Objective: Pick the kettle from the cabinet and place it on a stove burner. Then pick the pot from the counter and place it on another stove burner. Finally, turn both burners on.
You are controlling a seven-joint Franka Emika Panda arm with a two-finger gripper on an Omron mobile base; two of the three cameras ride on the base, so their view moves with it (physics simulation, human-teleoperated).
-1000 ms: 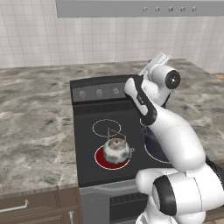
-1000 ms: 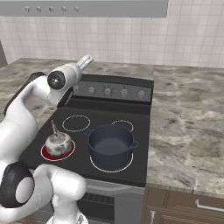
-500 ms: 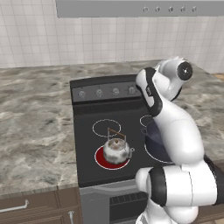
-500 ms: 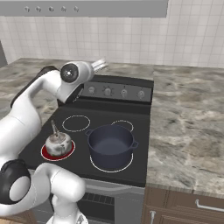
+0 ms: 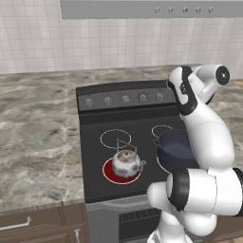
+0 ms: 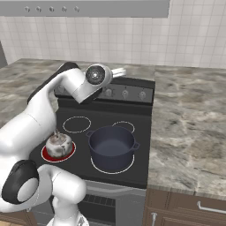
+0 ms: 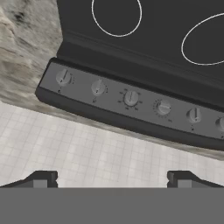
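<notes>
On the stove (image 5: 95, 142): kettle (image 5: 126, 163) on the glowing red front burner (image 5: 110, 172), pot (image 6: 111, 144) on the neighbouring unlit burner, both set for heating; pincer (image 7: 112, 178) wide and empty above the knob row (image 7: 131, 98), likely poised to turn the pot's knob.

No legible text, brand, number or sign anywhere. Faint tick marks around the knobs (image 7: 131, 98) on the stove's control panel (image 7: 118, 107), too small to read as characters. Blank surfaces on the kettle (image 5: 126, 163), the pot (image 6: 111, 144) and the range hood (image 5: 147, 8).
</notes>
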